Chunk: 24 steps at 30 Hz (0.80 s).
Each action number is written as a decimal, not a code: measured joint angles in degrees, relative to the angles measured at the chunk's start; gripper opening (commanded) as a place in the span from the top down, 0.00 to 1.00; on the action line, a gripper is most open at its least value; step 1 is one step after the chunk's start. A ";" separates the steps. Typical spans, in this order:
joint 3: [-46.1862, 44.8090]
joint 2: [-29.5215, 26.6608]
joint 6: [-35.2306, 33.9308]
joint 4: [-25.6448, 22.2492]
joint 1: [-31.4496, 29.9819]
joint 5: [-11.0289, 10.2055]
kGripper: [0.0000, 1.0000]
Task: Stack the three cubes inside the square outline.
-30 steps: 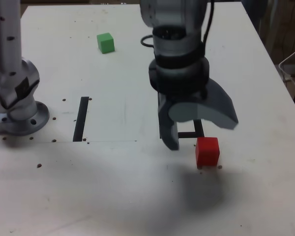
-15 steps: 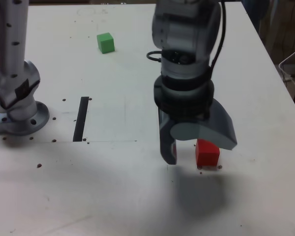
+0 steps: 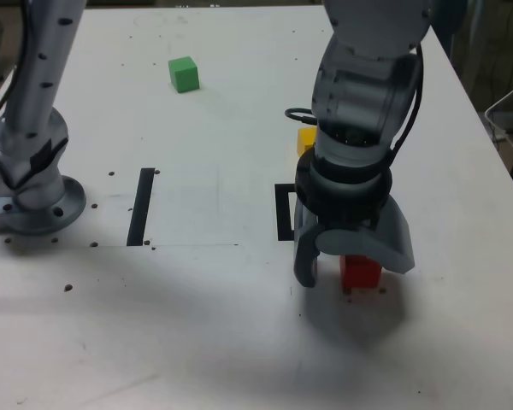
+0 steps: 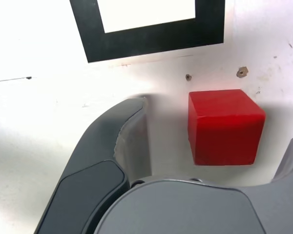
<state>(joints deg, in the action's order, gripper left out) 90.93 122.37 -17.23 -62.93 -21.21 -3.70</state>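
three cubes: one red (image 3: 360, 272), one yellow (image 3: 306, 139), one green (image 3: 184, 74).

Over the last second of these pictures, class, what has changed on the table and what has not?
The gripper dropped, open, around the red cube, not yet closed on it. That uncovered the yellow cube and part of the square outline. Red cube, green cube and black strip stayed put.
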 measured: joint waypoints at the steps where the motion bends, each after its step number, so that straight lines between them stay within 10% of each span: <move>1: 0.22 0.10 0.14 0.00 0.17 -0.22 0.13; 24: 4.33 1.56 2.27 -0.44 1.21 -2.45 0.56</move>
<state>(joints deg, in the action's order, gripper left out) 95.25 123.93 -14.96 -63.37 -20.00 -6.15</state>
